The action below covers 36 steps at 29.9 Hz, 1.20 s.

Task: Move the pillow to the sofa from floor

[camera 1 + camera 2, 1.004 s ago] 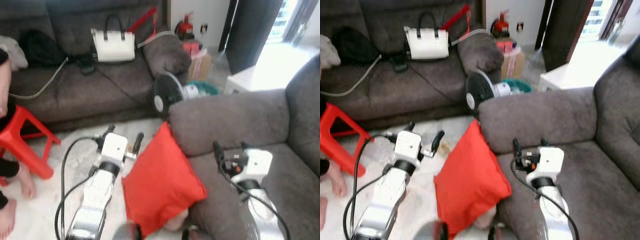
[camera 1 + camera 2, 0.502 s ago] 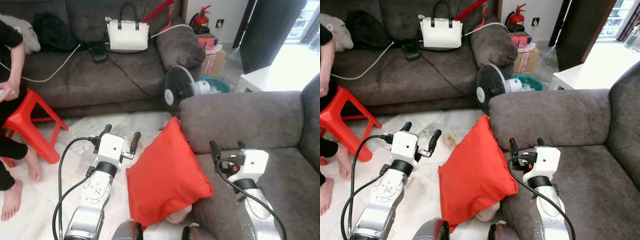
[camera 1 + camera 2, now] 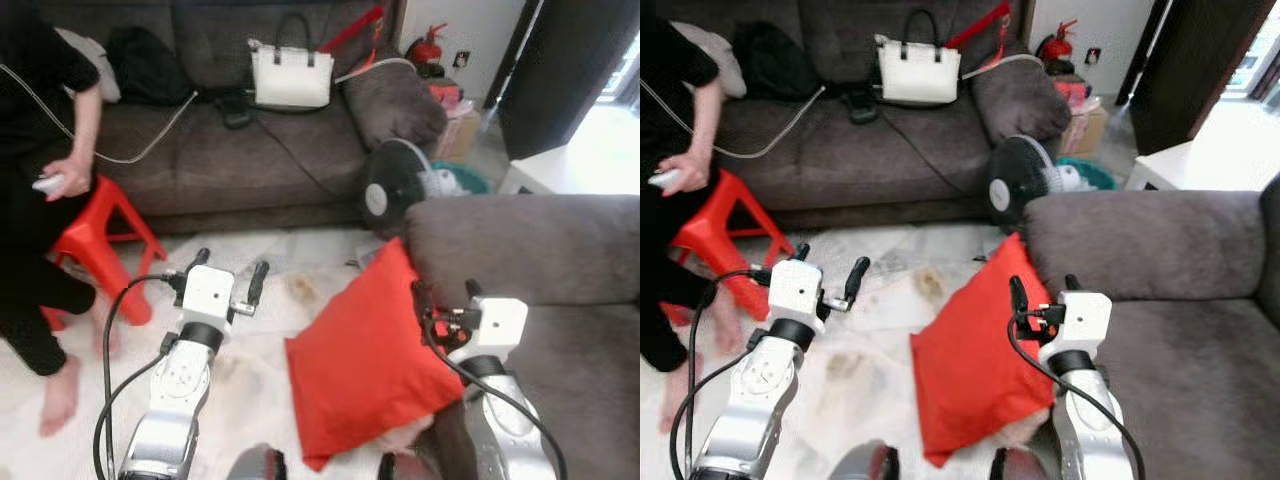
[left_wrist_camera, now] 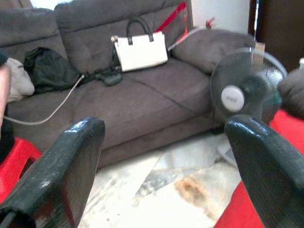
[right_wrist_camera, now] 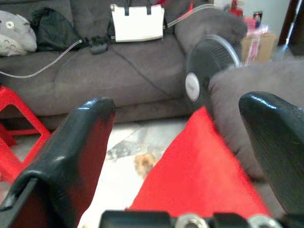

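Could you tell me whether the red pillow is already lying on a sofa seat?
No, the pillow stands on the floor, leaning against the sofa side, between the two open grippers.

I see a plain red square pillow on the floor. It stands tilted on one corner, leaning against the grey sofa arm's front.

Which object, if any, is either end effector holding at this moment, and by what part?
Nothing is held. The left end effector and right end effector are both open in the air, and the red pillow leans untouched against the sofa.
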Available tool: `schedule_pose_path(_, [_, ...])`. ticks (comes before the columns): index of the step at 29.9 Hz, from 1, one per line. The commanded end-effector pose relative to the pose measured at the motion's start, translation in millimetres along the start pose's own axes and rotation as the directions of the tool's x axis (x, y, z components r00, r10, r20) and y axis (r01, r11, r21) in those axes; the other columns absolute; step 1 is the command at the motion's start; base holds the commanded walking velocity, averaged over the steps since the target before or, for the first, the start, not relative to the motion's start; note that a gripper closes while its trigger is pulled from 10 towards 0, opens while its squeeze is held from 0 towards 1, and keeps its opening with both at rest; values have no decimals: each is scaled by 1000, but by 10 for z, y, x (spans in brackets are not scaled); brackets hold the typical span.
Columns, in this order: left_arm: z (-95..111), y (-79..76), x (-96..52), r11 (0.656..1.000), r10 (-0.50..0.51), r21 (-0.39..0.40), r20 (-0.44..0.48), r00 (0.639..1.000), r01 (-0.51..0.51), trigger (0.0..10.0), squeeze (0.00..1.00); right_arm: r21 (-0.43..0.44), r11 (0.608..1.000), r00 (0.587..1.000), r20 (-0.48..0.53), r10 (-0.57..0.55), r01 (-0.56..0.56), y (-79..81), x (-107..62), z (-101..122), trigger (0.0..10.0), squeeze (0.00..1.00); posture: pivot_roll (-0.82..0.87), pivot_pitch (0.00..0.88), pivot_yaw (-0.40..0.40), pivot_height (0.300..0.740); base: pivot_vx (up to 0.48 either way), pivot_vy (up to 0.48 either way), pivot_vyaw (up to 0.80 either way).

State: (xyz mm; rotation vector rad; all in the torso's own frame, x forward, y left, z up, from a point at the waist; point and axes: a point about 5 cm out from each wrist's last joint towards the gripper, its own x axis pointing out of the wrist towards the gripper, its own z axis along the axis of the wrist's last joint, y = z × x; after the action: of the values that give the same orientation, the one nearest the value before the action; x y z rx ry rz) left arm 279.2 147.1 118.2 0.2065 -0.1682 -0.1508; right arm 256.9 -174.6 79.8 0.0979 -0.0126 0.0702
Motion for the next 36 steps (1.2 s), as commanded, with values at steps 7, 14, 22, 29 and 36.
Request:
schedule_pose_path(7, [16,-56,3,1000,-25,-2,11,1000,25,10000,0,6,1000,1000,-7,-25,25,-52,-24,-4,10000,0,135,74,-21,665,0,0,0])
schedule_pose_path(14, [17,-59,3,1000,-26,-1,11,1000,26,10000,0,14,999,999,-19,-44,44,-75,-12,-17,10000,0,135,74,-21,665,0,0,-406])
schedule_pose_path(22, [17,-60,5,1000,-24,-3,10,1000,24,10000,0,10,999,999,-15,-39,39,-70,-8,-12,10000,0,134,73,-21,665,0,0,-725])
schedule_pose_path(29, [19,-70,5,1000,-24,-7,9,1000,24,10000,0,12,999,999,-11,-34,34,-67,-9,-5,10000,0,132,71,-21,665,0,0,-500])
schedule_pose_path(36, [21,-72,4,1000,-23,-7,12,1000,23,10000,0,13,999,1000,-3,-30,30,-60,-5,6,10000,0,133,69,-21,665,0,0,0])
